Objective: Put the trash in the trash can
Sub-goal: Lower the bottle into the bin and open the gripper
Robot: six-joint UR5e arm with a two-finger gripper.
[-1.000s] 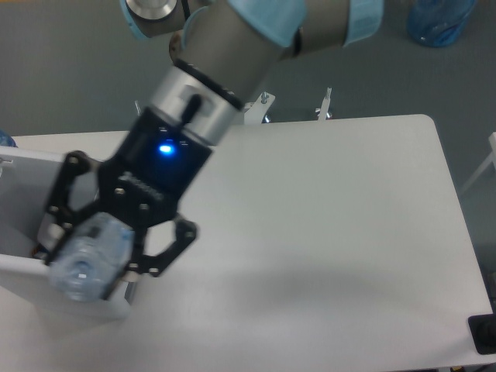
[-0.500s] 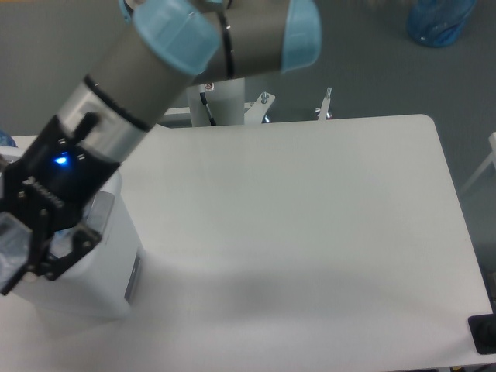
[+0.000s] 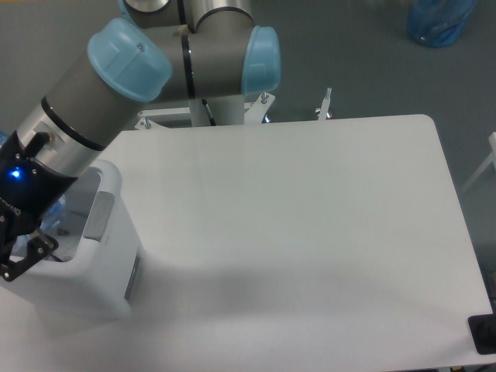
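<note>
The white trash can (image 3: 108,256) stands at the table's left edge, with its grey handle tab (image 3: 96,216) on the rim. My gripper (image 3: 12,260) hangs over the can's opening, partly cut off by the left edge of the frame. One black finger (image 3: 32,248) shows, splayed outward with nothing on it. A bluish clear crushed bottle (image 3: 59,212) shows inside the can, beside the gripper body and apart from the finger. The flat clear packet is not in view.
The arm's grey links and light blue joint caps (image 3: 128,58) reach across the table's back left. The white table (image 3: 310,232) spreads to the right. A blue water jug (image 3: 440,22) stands on the floor at the back right.
The gripper carried the bottle left from in front of the can to over its opening. The bottle has left the fingers and now lies inside the can.
</note>
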